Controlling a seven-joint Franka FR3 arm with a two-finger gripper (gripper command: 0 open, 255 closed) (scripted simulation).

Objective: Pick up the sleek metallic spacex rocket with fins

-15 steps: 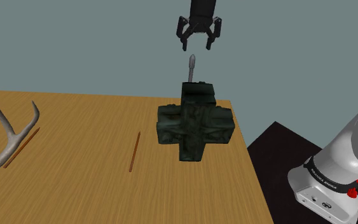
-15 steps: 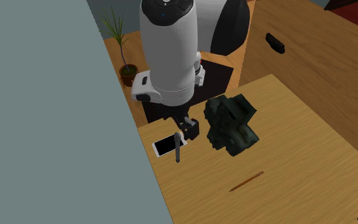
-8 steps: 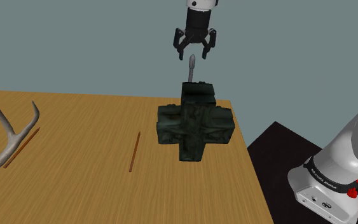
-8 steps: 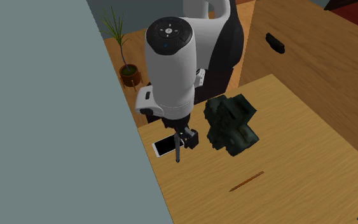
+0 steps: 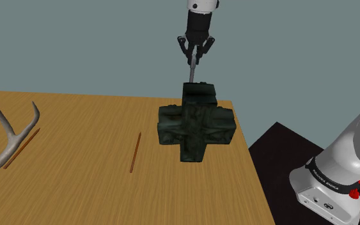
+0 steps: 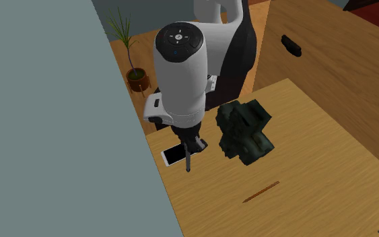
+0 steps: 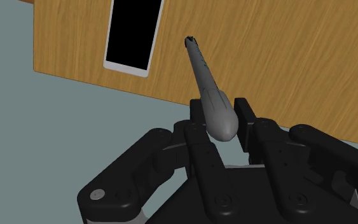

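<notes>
Rocket, slim, grey and metallic, upright behind the dark green cross-shaped bag on the wooden surface; the black end effector is clamped on its upper end.

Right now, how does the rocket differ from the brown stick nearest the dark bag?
The rocket is grey and stands upright; the stick is brown and lies flat. The jaws clasp the rocket's top, while the stick lies untouched. Both are slender and rest on the wooden table.
</notes>
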